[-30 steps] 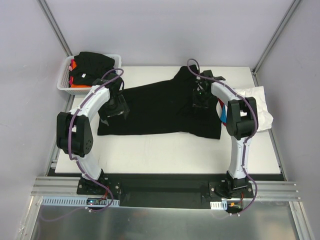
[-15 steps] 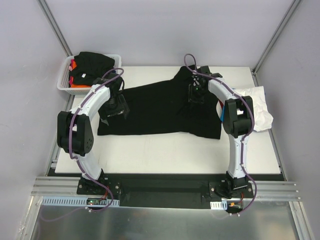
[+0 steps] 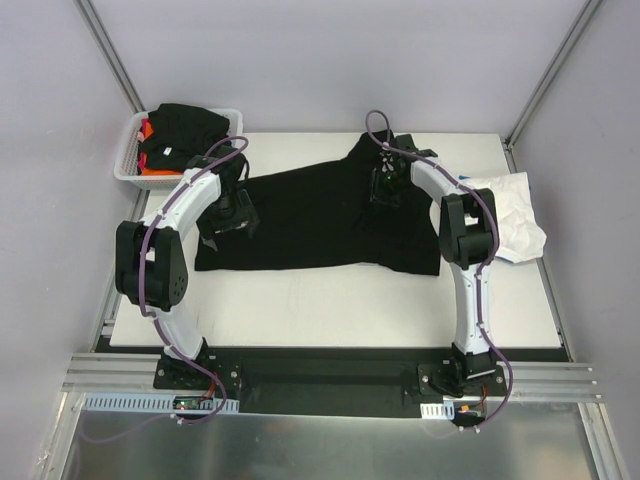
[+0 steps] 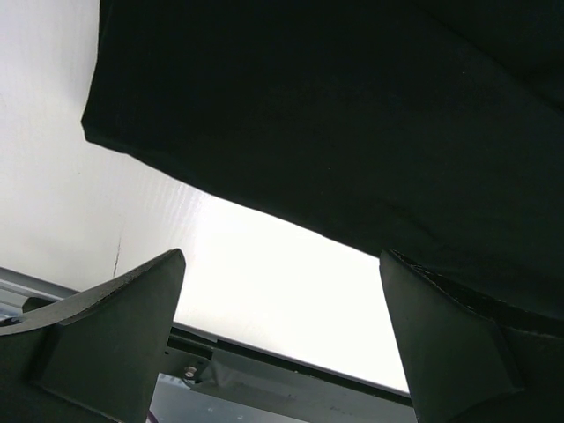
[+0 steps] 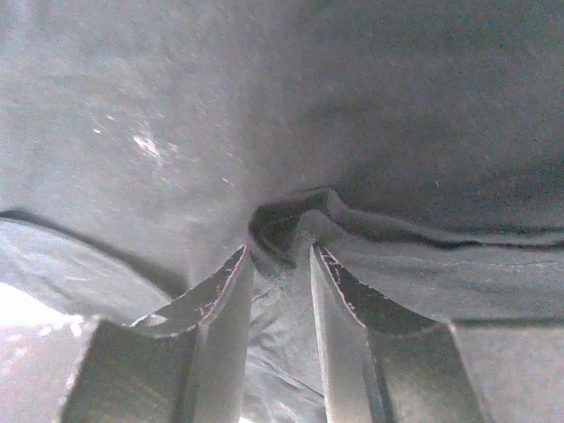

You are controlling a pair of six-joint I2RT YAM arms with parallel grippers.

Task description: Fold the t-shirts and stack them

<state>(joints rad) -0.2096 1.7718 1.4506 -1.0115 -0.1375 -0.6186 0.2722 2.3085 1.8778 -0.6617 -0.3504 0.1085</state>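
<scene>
Large black cloth t-shirt (image 3: 320, 220) lies spread flat on the white desk (image 3: 330, 300), long axis running left to right, with one sleeve poking toward the far edge at centre. Left gripper (image 3: 228, 215) sits over the shirt's left end. In the left wrist view its jaws stand wide apart with nothing between them, and the shirt's hem and corner show just beyond the fingertips, with bare desk under them. Right gripper (image 3: 388, 185) is down on the shirt's far right part, near that sleeve. In the right wrist view its two fingers (image 5: 220, 300) are drawn close together but not yet closed on a raised ridge of the black cloth, with a seam or fold line running off to the right. Crumpled white cloth t-shirt (image 3: 515, 215) lies at the desk's right edge, just beside the black one and partly behind the right arm. White mesh plastic basket (image 3: 125, 165) stands off the desk's far left corner, holding bunched black cloth (image 3: 185, 125) above orange cloth (image 3: 152, 170).
</scene>
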